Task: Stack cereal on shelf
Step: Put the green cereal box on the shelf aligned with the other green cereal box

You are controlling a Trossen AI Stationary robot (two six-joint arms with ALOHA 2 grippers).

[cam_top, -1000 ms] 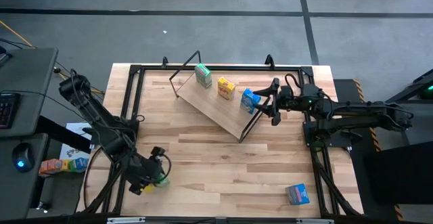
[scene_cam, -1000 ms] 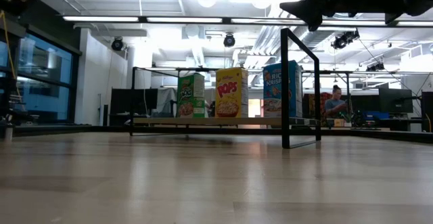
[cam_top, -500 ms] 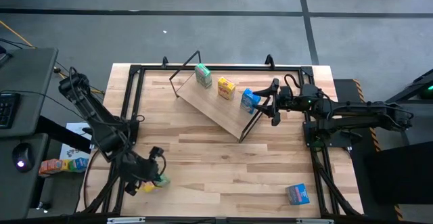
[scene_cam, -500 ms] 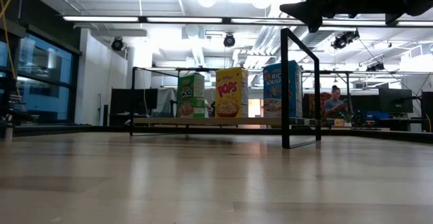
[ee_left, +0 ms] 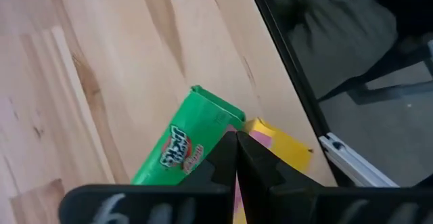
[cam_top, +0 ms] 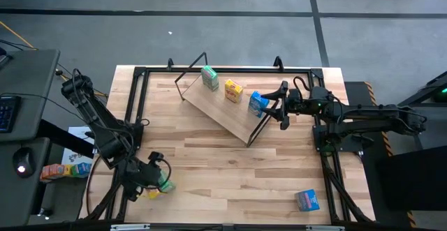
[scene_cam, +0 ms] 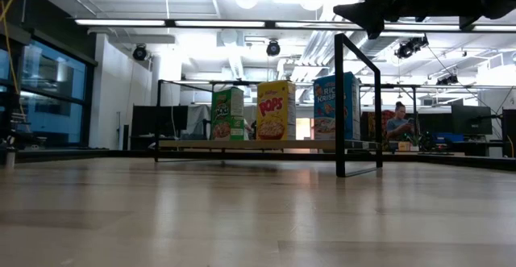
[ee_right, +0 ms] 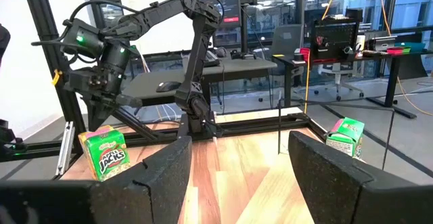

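Note:
The shelf [cam_top: 222, 111], a light wood board on black wire legs, stands slantwise at the table's far middle. A green [cam_top: 209, 78], a yellow [cam_top: 232, 90] and a blue cereal box [cam_top: 258, 103] stand upright on it in a row. My right gripper [cam_top: 278, 105] hangs open and level just right of the blue box, higher than it [scene_cam: 371, 13]. Near the table's front left corner, a green box [ee_left: 177, 148] and a yellow box [ee_left: 283, 145] lie side by side. My left gripper [ee_left: 235, 140] is shut over the seam between them. Another blue box [cam_top: 307, 200] sits near the front right corner. My left gripper points steeply down, its shut fingertips over the line where the green box's long edge [ee_left: 220, 137] meets the yellow box. Whether the tips touch either box I cannot tell. Both boxes lie on the table.
Black frame rails [cam_top: 133, 112] run along the table's edges. A side desk on the left holds a mouse [cam_top: 21, 165] and keyboard; small coloured things [cam_top: 64, 169] are beside it. Bare wood lies between the shelf and the front edge. A person [scene_cam: 399, 123] sits in the room behind.
My left gripper has drawn back a little toward the table's left edge and risen slightly over the green and yellow boxes, which lie where they were.

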